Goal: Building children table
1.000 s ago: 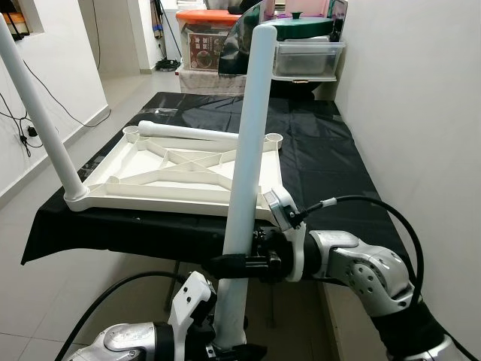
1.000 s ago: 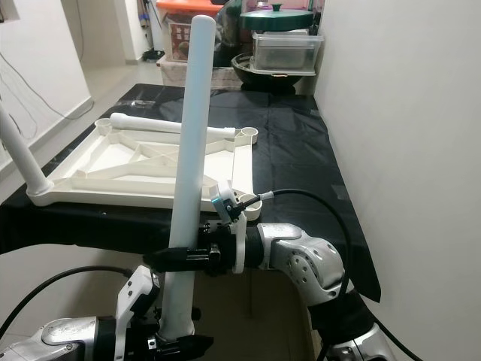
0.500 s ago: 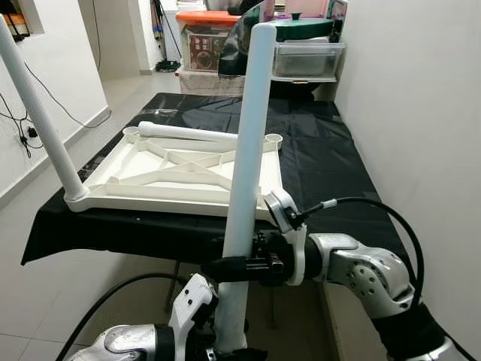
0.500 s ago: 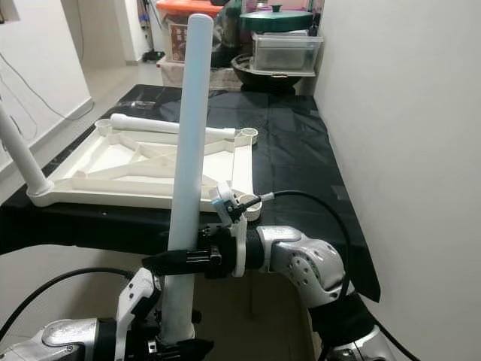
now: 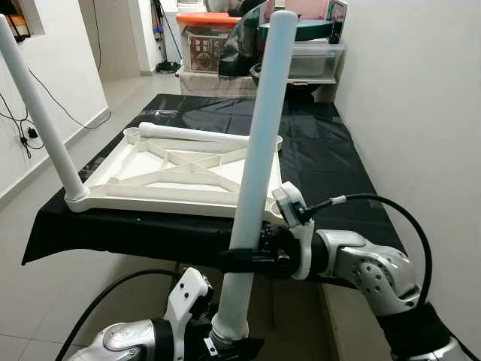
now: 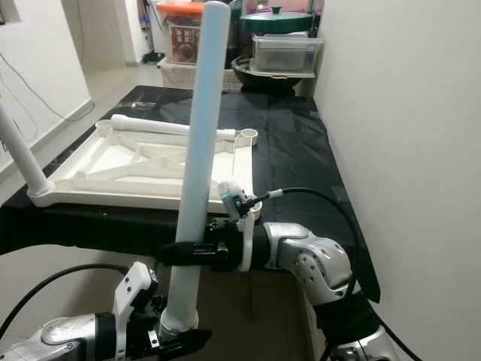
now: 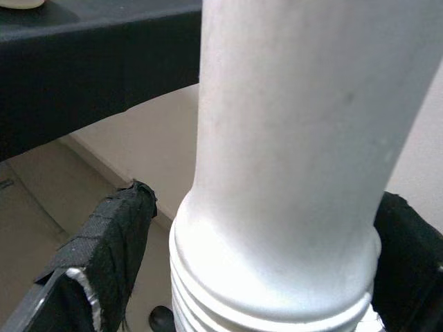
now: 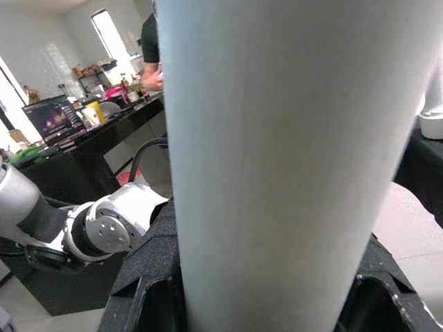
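Observation:
A long white table leg (image 5: pixel 259 150) stands almost upright in front of me, its top leaning to the right. My left gripper (image 5: pixel 229 347) is open around its ribbed lower end (image 7: pixel 277 277), black pads (image 7: pixel 114 235) on either side. Higher up, my right gripper (image 5: pixel 240 259) is shut on the shaft (image 8: pixel 277 138). Behind it the white tabletop (image 5: pixel 150 197) lies upside down on a black-covered table (image 5: pixel 323 158). One leg (image 5: pixel 37 113) stands in its near-left corner, and another leg (image 5: pixel 192 134) lies across its far side.
Storage boxes (image 5: pixel 207 45) and a clear tub (image 5: pixel 312 60) are stacked at the table's far end. A white wall (image 5: pixel 421 113) runs close along the right. Tiled floor (image 5: pixel 30 248) lies open to the left. A person (image 8: pixel 152 48) stands far off in the right wrist view.
The held leg has tipped, its top swinging to the right, and only the right gripper has shifted slightly right with it. The ribbed end now shows above the left gripper.

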You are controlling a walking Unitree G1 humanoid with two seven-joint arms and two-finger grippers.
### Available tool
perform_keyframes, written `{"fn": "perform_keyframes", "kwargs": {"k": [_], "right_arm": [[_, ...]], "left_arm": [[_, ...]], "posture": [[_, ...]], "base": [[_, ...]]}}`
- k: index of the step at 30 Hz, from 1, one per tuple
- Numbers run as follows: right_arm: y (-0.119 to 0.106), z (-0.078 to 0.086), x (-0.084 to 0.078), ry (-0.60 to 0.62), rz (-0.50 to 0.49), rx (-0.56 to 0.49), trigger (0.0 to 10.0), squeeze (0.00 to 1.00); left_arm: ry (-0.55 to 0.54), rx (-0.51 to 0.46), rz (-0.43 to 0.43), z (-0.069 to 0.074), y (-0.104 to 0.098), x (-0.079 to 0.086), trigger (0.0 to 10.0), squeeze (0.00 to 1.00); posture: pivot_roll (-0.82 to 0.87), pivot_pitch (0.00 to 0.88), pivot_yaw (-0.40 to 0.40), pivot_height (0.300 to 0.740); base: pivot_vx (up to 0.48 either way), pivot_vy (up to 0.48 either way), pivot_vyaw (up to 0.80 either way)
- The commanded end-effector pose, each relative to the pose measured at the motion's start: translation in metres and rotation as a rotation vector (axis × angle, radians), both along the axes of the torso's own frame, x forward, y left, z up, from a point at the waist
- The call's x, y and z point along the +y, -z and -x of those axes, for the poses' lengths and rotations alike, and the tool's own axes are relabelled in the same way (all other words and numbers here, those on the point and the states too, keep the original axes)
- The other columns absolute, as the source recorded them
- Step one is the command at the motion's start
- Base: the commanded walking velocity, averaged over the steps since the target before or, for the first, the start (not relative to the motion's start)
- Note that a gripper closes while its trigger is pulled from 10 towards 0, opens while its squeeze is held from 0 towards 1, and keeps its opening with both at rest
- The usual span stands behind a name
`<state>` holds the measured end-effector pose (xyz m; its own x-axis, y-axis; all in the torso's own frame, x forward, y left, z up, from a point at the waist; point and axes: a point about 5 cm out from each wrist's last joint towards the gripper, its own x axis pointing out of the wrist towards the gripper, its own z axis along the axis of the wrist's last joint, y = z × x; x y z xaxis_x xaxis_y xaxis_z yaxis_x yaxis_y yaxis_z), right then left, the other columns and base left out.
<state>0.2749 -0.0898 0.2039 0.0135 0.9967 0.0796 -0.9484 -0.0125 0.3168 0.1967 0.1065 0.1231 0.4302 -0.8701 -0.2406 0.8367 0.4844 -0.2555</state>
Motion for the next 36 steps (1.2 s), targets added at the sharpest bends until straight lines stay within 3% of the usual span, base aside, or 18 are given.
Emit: {"fn": "perform_keyframes", "kwargs": {"k": [1, 3, 5, 6, 7, 9, 10, 11, 12, 14, 16, 17, 22, 26, 36], "right_arm": [[-0.009, -0.016, -0.018, 0.137, -0.006, -0.051, 0.0, 0.0], [-0.011, -0.034, -0.039, 0.316, 0.009, -0.084, 0.0, 0.0], [-0.011, -0.034, -0.039, 0.316, 0.009, -0.084, 0.0, 0.0], [-0.013, -0.043, -0.051, 0.421, 0.016, -0.1, 0.0, 0.0], [-0.013, -0.043, -0.051, 0.421, 0.016, -0.1, 0.0, 0.0], [-0.02, -0.061, -0.072, 0.656, 0.001, -0.154, 0.0, 0.0], [-0.02, -0.061, -0.072, 0.656, 0.001, -0.154, 0.0, 0.0], [-0.025, -0.069, -0.081, 0.799, -0.016, -0.173, 0.0, 0.0], [-0.025, -0.069, -0.081, 0.799, -0.016, -0.173, 0.0, 0.0], [-0.033, -0.079, -0.092, 1.069, -0.024, -0.228, 0.0, 0.0], [-0.035, -0.078, -0.091, 1.137, -0.027, -0.264, 0.0, 0.0], [-0.036, -0.076, -0.086, 1.176, -0.042, -0.276, 10.0, 0.0], [-0.037, -0.072, -0.075, 1.244, -0.068, -0.354, 10.0, 0.0], [-0.03, -0.068, -0.063, 1.328, -0.1, -0.358, 10.0, 0.0], [-0.02, -0.065, -0.046, 1.301, -0.058, -0.399, 10.0, 0.0]], "left_arm": [[-0.039, 0.027, -0.016, 0.003, 0.009, 0.001, 10.0, 0.0], [-0.108, 0.03, -0.013, 0.003, 0.012, 0.004, 10.0, 0.0], [-0.108, 0.03, -0.013, 0.003, 0.012, 0.004, 10.0, 0.0], [-0.155, 0.024, -0.013, 0.002, 0.014, 0.005, 10.0, 0.0], [-0.155, 0.024, -0.013, 0.002, 0.014, 0.005, 10.0, 0.0], [-0.266, -0.011, -0.011, -0.004, 0.015, 0.009, 10.0, 0.0], [-0.266, -0.011, -0.011, -0.004, 0.015, 0.009, 10.0, 0.0], [-0.345, -0.046, -0.014, -0.01, 0.014, 0.011, 10.0, 0.0], [-0.345, -0.046, -0.014, -0.01, 0.014, 0.011, 10.0, 0.0], [-0.507, -0.122, -0.009, -0.023, 0.008, 0.017, 10.0, 0.0], [-0.566, -0.151, -0.005, -0.027, 0.005, 0.019, 10.0, 0.0], [-0.611, -0.173, 0.002, -0.031, 0.002, 0.021, 10.0, 0.0], [-0.675, -0.215, 0.0, -0.037, -0.003, 0.022, 10.0, 0.0], [-0.706, -0.244, 0.002, -0.039, -0.006, 0.021, 10.0, 0.0], [-0.832, -0.259, -0.006, -0.046, -0.005, 0.033, 10.0, 0.0]], "posture": [[0.03, 0.0, -0.026, 0.74], [0.03, 0.0, -0.022, 0.74], [0.03, 0.0, -0.022, 0.74], [0.03, 0.0, -0.025, 0.74], [0.03, 0.0, -0.025, 0.74], [0.03, 0.0, -0.024, 0.74], [0.03, 0.0, -0.024, 0.74], [0.03, 0.0, -0.022, 0.74], [0.03, 0.0, -0.022, 0.74], [0.03, 0.0, -0.017, 0.74], [0.02, 0.0, -0.016, 0.74], [0.03, 0.0, -0.014, 0.74], [0.03, 0.0, -0.016, 0.74], [0.03, 0.0, -0.019, 0.74], [0.03, 0.0, -0.028, 0.74]], "base": [[0.0, 0.0, 0.0], [0.0, 0.0, 0.0], [0.0, 0.0, 0.0], [0.0, 0.0, 0.0], [0.0, 0.0, 0.0], [0.0, 0.0, 0.0], [0.0, 0.0, 0.0], [0.0, 0.0, 0.0], [0.0, 0.0, 0.0], [0.0, 0.0, 0.0], [0.0, 0.0, 0.0], [0.0, 0.0, 0.0], [0.0, 0.0, 0.0], [0.0, 0.0, 0.0], [0.049, -0.297, 0.0]]}}
